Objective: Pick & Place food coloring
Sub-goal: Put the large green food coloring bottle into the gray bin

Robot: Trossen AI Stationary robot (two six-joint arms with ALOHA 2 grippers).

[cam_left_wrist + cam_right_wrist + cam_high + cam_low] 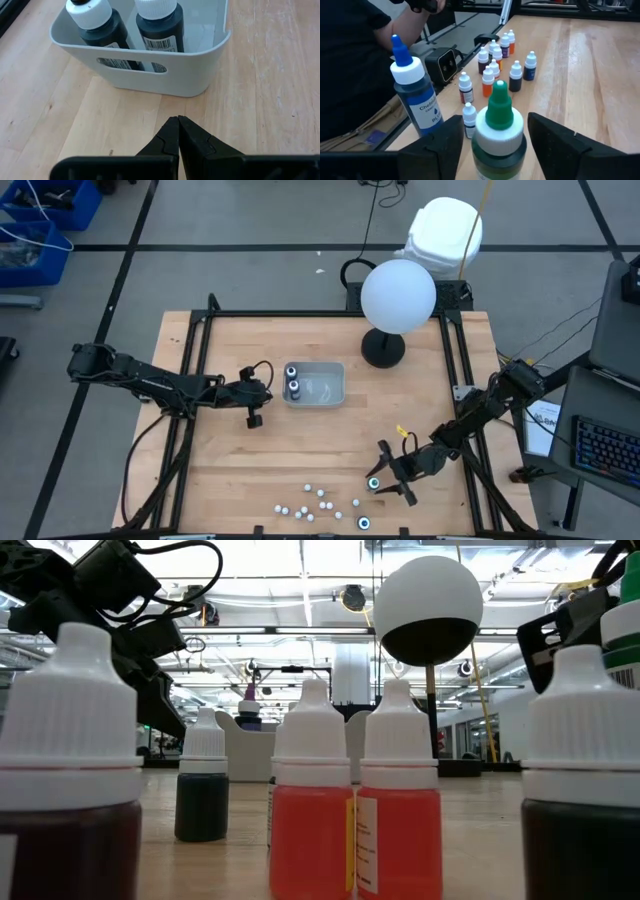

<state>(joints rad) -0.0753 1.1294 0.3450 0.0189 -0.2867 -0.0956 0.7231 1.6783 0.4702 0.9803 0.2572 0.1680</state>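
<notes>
right tool [492, 145] around green-tipped bottle [498, 131], blue bottle [415, 90] label "BLUE"

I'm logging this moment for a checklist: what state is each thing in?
Left gripper: shut, empty, just outside the tray.
Right gripper: open around the green-capped bottle.
Tray: holds two dark bottles, upright.
Blue-capped bottle: upright, capped.
Small bottles: upright on the table, capped.

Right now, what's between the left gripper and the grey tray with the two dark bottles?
Nothing: in the left wrist view, bare wooden table runs from the shut left gripper to the grey tray. The high view agrees.
</notes>
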